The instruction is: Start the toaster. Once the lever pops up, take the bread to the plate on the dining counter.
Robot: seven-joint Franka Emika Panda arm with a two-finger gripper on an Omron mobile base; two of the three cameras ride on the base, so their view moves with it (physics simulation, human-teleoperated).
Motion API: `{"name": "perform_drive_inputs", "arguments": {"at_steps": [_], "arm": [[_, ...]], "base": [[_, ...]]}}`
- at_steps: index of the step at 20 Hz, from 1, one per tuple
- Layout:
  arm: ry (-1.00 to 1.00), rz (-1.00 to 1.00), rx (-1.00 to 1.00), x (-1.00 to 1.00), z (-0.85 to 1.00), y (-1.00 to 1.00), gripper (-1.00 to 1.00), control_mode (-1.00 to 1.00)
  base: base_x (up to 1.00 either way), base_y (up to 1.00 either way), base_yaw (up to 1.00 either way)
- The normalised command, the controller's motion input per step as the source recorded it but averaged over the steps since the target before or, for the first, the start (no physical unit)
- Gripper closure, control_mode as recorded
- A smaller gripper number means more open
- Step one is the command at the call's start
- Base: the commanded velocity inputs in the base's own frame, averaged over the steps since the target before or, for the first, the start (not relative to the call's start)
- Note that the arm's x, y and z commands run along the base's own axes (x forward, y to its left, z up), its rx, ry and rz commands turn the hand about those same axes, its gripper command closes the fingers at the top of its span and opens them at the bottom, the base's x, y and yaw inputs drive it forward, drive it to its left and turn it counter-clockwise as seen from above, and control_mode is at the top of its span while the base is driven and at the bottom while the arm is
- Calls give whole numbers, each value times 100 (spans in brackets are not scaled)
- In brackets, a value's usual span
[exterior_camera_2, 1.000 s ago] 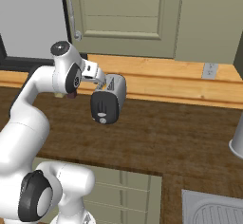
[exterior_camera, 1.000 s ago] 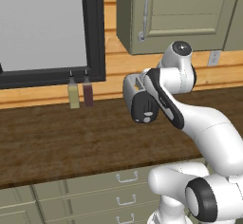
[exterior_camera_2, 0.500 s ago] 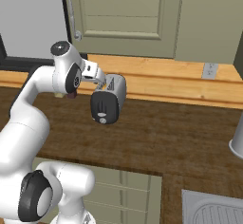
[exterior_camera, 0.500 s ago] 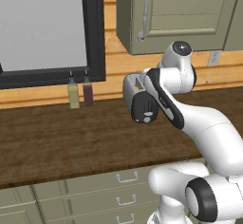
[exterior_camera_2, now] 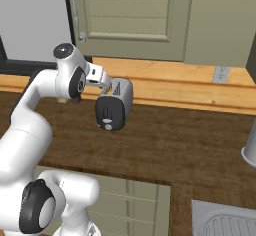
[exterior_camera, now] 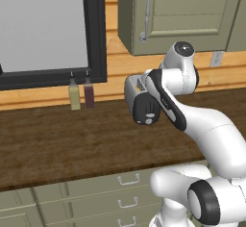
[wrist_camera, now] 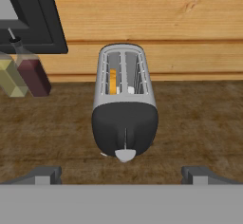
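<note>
Toaster (wrist_camera: 124,108) on the dark wood worktop (exterior_camera: 57,139), near the back wall, its black end panel facing the robot. The gripper (wrist_camera: 121,174) hovers above and just in front of it, fingers (wrist_camera: 45,174) spread wide and holding nothing. The bread (wrist_camera: 112,81) appears as an orange-tan sliver sunk in the left slot. The lever (wrist_camera: 125,154) is the pale tab low on the end panel in the hand view; it is pressed down.

Progress, as judged: the toaster has been started. The lever has not popped up yet, so waiting for the pop-up, lifting the slice and carrying it to the plate all remain.

Surface and room: brown wood-grain worktop over olive drawers (exterior_camera: 120,192); a plank wall (exterior_camera_2: 165,82) behind with an outlet (exterior_camera_2: 220,73); olive cabinets (exterior_camera: 187,14) above. Left of the toaster, two bottles (exterior_camera: 80,92) stand below a dark-framed window (exterior_camera: 45,29). At the right, a sink (exterior_camera_2: 225,222) and a grey vessel (exterior_camera_2: 250,147) at the picture edge.
</note>
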Motion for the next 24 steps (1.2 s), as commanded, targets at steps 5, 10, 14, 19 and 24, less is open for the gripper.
{"name": "perform_drive_inputs", "arguments": {"at_steps": [5, 10, 14, 19, 24], "arm": [[0, 0, 0, 0, 0, 0, -100, -100], [0, 0, 0, 0, 0, 0, -100, -100], [0, 0, 0, 0, 0, 0, -100, -100], [0, 0, 0, 0, 0, 0, -100, -100], [0, 0, 0, 0, 0, 0, -100, -100]], "base": [[0, 0, 0], [0, 0, 0], [0, 0, 0], [0, 0, 0], [0, 0, 0]]}}
